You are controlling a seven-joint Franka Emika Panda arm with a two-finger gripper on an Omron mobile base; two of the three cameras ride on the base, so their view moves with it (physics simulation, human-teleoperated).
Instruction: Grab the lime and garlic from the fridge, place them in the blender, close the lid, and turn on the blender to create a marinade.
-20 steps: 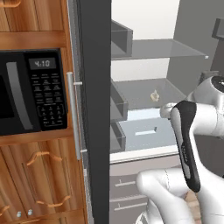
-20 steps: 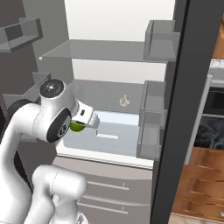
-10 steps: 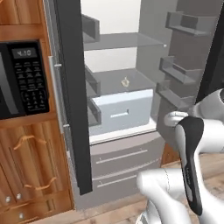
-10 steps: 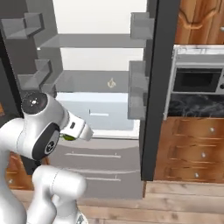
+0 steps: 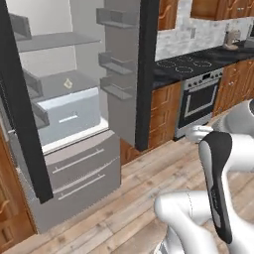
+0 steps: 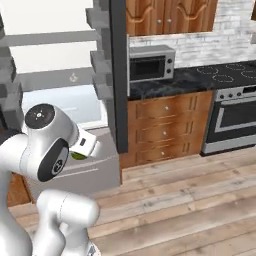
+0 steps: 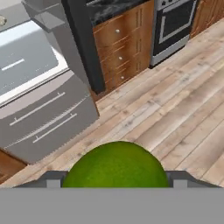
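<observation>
The lime [image 7: 116,168] is a round green fruit sitting between my gripper's [image 7: 116,177] two dark tips, low in the hand view. From the right base view the gripper [image 6: 80,152] is tucked close to the arm, with the lime [image 6: 77,156] showing green under it, and it is shut on the lime. The fridge [image 5: 25,129] stands open at the left, with white walls and grey shelves. The garlic [image 5: 68,84] lies on a fridge shelf [image 6: 73,77], far from the gripper. The blender is partly in view at the right edge of the left base view, and the lid is out of view.
A silver microwave [image 6: 150,62] sits on the black counter [image 6: 195,77] above wooden drawers [image 6: 165,125]. An oven with a cooktop [image 5: 198,101] stands further right. A tan coffee machine [image 5: 230,37] is on the far counter. Wood floor [image 7: 175,109] spreads below.
The whole picture has swung to the right, so the camera has moved with the base. The fridge now lies at the left and the oven has come into view. The lime stays in the gripper.
</observation>
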